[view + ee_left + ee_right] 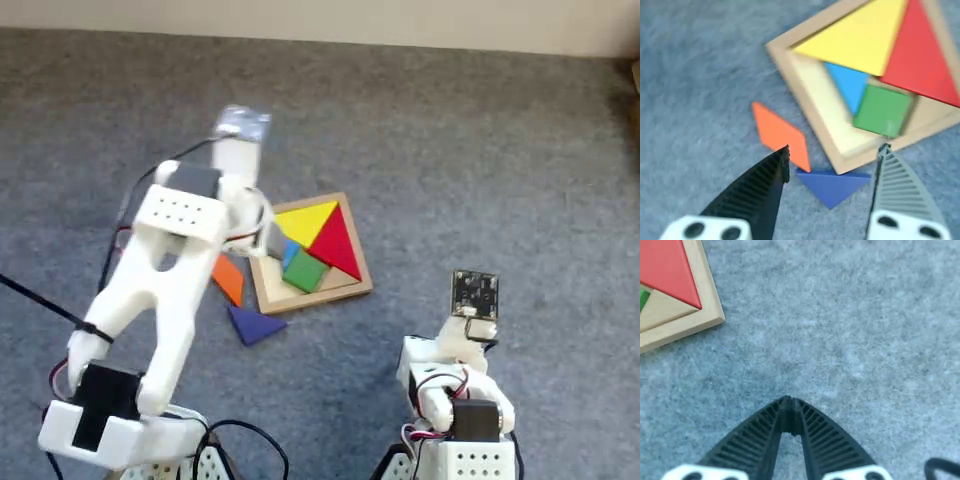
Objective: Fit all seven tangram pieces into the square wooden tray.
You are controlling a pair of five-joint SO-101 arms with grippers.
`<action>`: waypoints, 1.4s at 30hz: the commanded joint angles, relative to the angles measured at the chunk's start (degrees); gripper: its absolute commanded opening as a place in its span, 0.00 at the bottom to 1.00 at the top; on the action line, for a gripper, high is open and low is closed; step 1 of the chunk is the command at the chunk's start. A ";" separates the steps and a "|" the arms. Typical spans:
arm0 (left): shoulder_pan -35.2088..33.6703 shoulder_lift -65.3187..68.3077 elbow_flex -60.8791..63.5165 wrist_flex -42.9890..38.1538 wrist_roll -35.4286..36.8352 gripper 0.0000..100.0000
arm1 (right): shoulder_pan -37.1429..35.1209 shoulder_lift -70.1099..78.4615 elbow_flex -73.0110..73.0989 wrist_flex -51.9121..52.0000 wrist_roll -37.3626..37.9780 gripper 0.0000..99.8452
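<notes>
The square wooden tray holds a yellow triangle, a red triangle, a small blue triangle and a green square. On the carpet to its left lie an orange parallelogram and a dark blue triangle. My left gripper hangs open above the tray's near-left corner, with the dark blue triangle between its fingers' span and the orange parallelogram by one tip. My right gripper is shut over bare carpet, apart from the tray's corner.
Grey carpet covers the whole work area. The left arm stretches over the carpet to the tray's left side and hides part of that edge. The right arm sits folded near the front, right of the tray. Part of the tray floor is bare wood.
</notes>
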 commanded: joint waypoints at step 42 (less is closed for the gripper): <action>-14.81 -2.59 29.14 -33.85 17.41 0.24 | 0.57 -0.75 8.22 0.40 -0.62 0.01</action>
